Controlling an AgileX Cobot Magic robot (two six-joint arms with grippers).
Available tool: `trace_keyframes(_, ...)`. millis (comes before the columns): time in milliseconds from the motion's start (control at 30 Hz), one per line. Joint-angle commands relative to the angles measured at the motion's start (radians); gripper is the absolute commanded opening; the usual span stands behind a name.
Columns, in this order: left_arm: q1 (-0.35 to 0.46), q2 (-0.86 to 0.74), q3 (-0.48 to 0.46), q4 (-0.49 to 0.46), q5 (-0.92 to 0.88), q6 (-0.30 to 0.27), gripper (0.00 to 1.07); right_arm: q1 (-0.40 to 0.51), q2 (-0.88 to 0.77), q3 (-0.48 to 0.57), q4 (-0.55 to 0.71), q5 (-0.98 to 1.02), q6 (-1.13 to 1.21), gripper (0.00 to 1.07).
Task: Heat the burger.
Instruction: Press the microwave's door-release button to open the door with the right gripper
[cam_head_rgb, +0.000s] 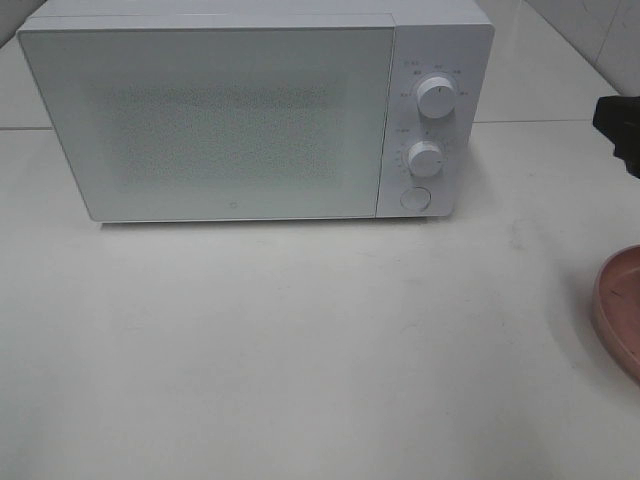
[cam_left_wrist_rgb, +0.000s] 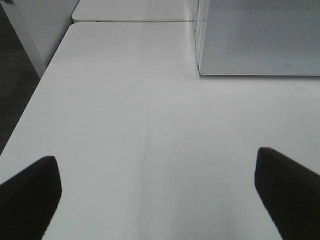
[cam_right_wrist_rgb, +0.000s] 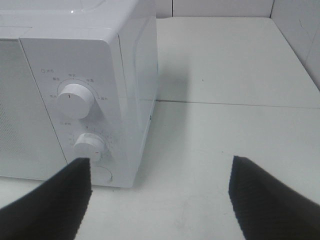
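Note:
The burger shows in no view. The white microwave (cam_head_rgb: 230, 120) stands at the back of the table with its door closed. My left gripper (cam_left_wrist_rgb: 157, 195) is open over bare table in front of the microwave's (cam_left_wrist_rgb: 260, 37) left corner, with nothing between its fingers. My right gripper (cam_right_wrist_rgb: 160, 200) is also open and empty. It faces the microwave's (cam_right_wrist_rgb: 75, 90) control panel from the right. A black part of the right arm (cam_head_rgb: 620, 130) shows at the right edge of the high view.
Two white knobs (cam_head_rgb: 437, 96) (cam_head_rgb: 426, 158) and a round button (cam_head_rgb: 415, 198) are on the microwave's right panel. A pink plate (cam_head_rgb: 622, 305) is cut off by the right edge; its visible part holds nothing. The table's left edge (cam_left_wrist_rgb: 35, 95) drops to dark floor.

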Motion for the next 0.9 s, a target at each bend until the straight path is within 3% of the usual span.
trace_keyframes(33,0.002,-0.02,-0.001,0.003,0.001,-0.002,0.98,0.003,0.044,0.014,-0.003,-0.12,-0.013,0.76)
trace_keyframes(267,0.002,-0.02,-0.001,0.003,0.001,-0.002,0.98,0.003,0.194,0.064,0.037,-0.403,-0.067,0.76)
trace_keyframes(500,0.002,-0.02,-0.001,0.003,0.001,-0.002,0.98,0.027,0.271,0.089,0.138,-0.514,-0.115,0.76)
trace_keyframes(900,0.002,-0.02,-0.001,0.003,0.001,-0.002,0.98,0.332,0.446,0.124,0.516,-0.752,-0.344,0.76)
